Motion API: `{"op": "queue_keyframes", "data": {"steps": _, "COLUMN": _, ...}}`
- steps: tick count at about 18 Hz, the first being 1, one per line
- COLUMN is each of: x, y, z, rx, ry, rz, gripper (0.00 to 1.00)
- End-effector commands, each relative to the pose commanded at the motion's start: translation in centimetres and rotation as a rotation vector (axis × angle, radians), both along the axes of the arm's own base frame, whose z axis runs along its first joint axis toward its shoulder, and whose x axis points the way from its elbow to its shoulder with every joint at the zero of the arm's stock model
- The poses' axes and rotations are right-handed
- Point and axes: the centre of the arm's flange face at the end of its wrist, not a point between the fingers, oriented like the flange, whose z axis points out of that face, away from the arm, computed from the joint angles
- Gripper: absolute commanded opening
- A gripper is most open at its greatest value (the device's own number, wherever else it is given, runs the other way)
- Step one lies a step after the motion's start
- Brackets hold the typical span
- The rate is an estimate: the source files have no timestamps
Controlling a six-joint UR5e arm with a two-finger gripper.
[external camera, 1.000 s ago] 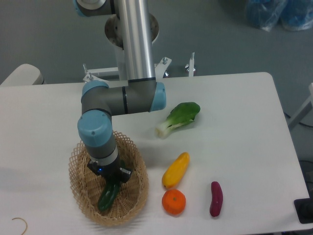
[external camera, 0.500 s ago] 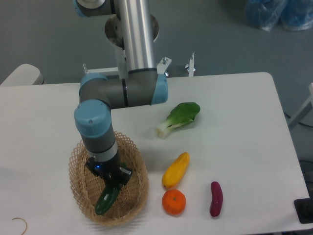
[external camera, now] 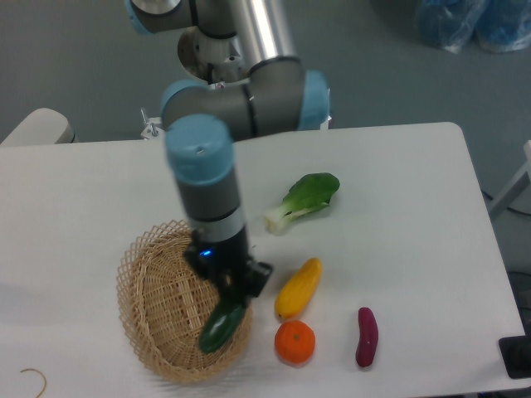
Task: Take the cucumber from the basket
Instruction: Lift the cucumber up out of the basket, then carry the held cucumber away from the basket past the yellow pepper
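The robot arm's hand (external camera: 230, 294) grips the upper end of the dark green cucumber (external camera: 221, 326), its fingers closed on it, though the exact contact is hidden behind the wrist housing. The cucumber hangs at a slant below the hand, its lower tip over the right-hand edge of the woven basket (external camera: 158, 311); whether that tip is touching the rim or is clear of it cannot be told from this view. The basket itself shows no other contents beneath and to the left of the hand.

Judged from this view, the grasp is made and the lift is under way: the cucumber appears raised off the basket floor and is at the rim rather than down in the middle. What seems left is to carry it away to the right, over the table.

Just to the right of the hand lies a yellow squash (external camera: 298, 288), with an orange (external camera: 294, 342) below it, close to the cucumber's tip. Farther right sits a small purple vegetable (external camera: 366, 336), and above and right of the hand a bok choy (external camera: 304, 201) rests on the white table (external camera: 415, 207).
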Motion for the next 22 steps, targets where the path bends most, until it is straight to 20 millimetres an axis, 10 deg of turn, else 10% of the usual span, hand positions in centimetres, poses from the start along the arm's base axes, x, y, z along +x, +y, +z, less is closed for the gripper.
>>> {"op": "queue_keyframes", "data": {"steps": 9, "x": -10.5, "y": -9.5, "z": 1.6, "rx": -0.082, "ry": 0.02, "rz": -0.153, "gripper": 0.22}}
{"op": "queue_keyframes", "data": {"steps": 22, "x": -12.3, "y": -11.1, "z": 1.8, "rx": -0.105, "ry": 0.024, "rz": -0.188, "gripper": 0.23}}
